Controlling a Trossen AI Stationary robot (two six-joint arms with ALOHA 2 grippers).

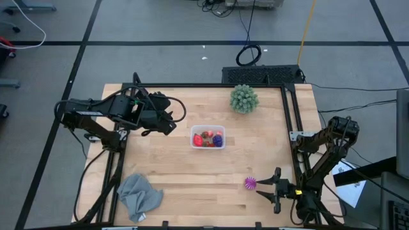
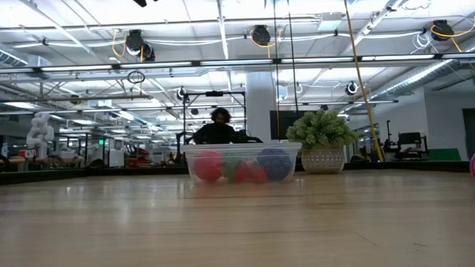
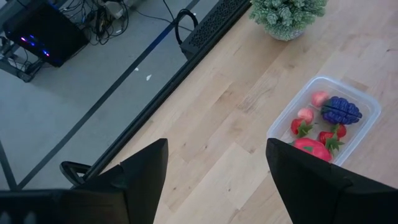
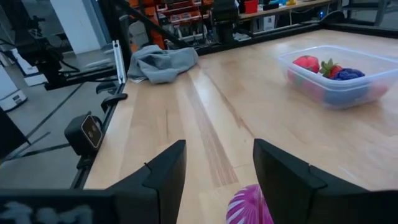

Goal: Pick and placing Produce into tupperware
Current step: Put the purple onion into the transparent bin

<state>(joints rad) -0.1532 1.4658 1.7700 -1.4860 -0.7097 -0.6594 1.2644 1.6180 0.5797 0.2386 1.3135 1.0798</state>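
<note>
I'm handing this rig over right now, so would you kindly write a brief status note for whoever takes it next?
Left claw: open, empty, raised beside the tupperware on its left.
Right claw: open, empty, right at the striped magenta piece near the table's front right, not gripping it.
Done: red strawberries, pink pieces and the dark purple piece are in the tupperware.
Left: only the striped magenta piece still needs to go in.
Green potted plant and grey cloth stay put.

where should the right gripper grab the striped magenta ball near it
Across its round middle, from straight above. The small striped magenta toy ball sits alone on the bare wooden table, just ahead of the open right gripper, with nothing crowding its sides.
</note>
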